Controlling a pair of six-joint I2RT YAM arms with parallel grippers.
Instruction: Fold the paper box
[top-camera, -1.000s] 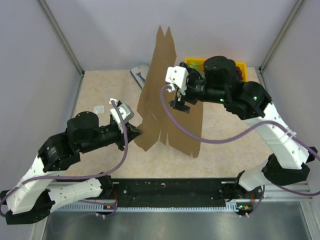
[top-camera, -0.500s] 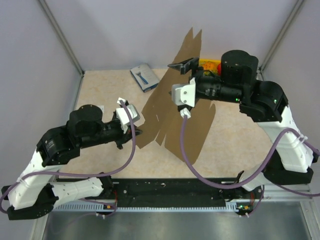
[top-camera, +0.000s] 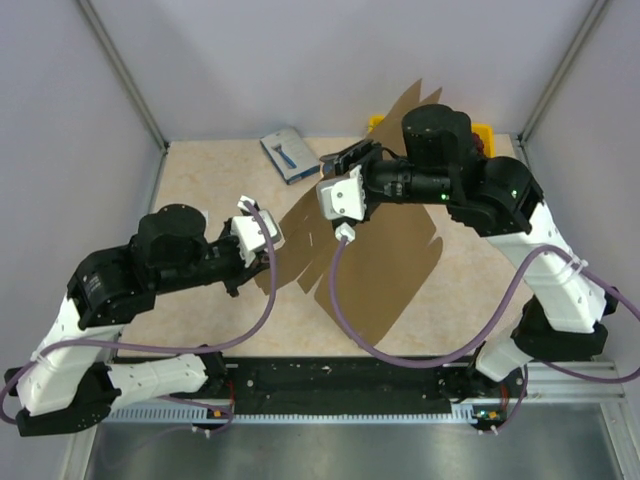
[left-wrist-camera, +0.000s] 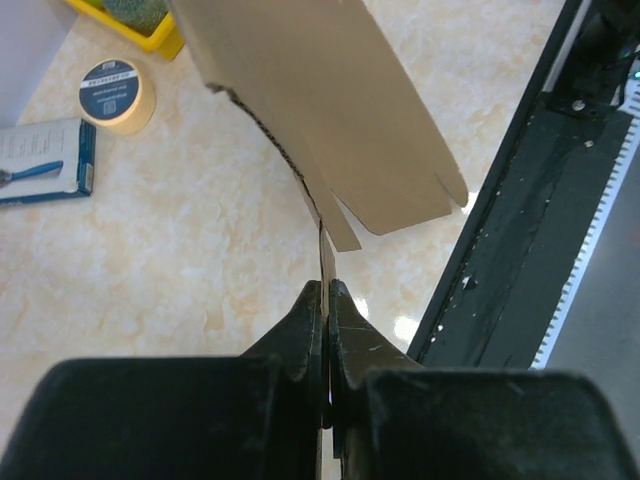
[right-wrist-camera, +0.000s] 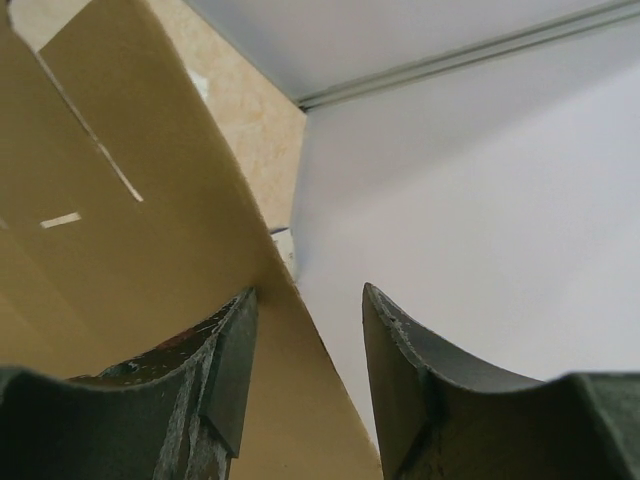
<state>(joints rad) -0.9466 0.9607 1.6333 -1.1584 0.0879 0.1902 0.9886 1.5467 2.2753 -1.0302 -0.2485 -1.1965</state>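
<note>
The paper box (top-camera: 380, 270) is a flat brown die-cut sheet with slits and flaps, held off the table and leaning toward the right. My left gripper (top-camera: 268, 262) is shut on the sheet's lower left edge; in the left wrist view the fingers (left-wrist-camera: 312, 320) pinch a thin edge of the sheet (left-wrist-camera: 330, 120). My right gripper (top-camera: 342, 158) is open at the sheet's upper left edge. In the right wrist view the sheet (right-wrist-camera: 100, 250) lies against the left finger (right-wrist-camera: 225, 370), and its edge runs between the jaws without being clamped.
A blue-grey packet (top-camera: 288, 152) lies at the back of the table, also seen in the left wrist view (left-wrist-camera: 40, 160). A roll of tape (left-wrist-camera: 117, 92) sits beside it. A yellow tray (top-camera: 482, 131) stands at the back right. White walls enclose the table.
The sheet has tipped from standing upright to leaning right and lower. My right wrist has swung round, its fingers now pointing up-left at the sheet's edge. My left gripper keeps its hold.
</note>
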